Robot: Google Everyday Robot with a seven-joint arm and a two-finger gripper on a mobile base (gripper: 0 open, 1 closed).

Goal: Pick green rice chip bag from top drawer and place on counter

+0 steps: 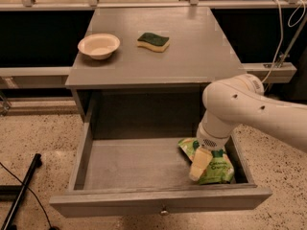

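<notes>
The green rice chip bag (pixel 217 168) lies flat in the front right corner of the open top drawer (pixel 129 163). My gripper (pixel 198 167) hangs from the white arm (pixel 240 110) and reaches down into the drawer, right over the bag's left part, partly hiding it. The grey counter (pixel 192 47) sits above and behind the drawer.
A cream bowl (pixel 99 45) and a green-and-yellow sponge (pixel 153 41) rest on the counter's left and middle. The drawer's front panel has a small knob (pixel 164 211). A black pole (pixel 21 190) lies on the speckled floor at the left. Cables (pixel 283 28) hang at the right.
</notes>
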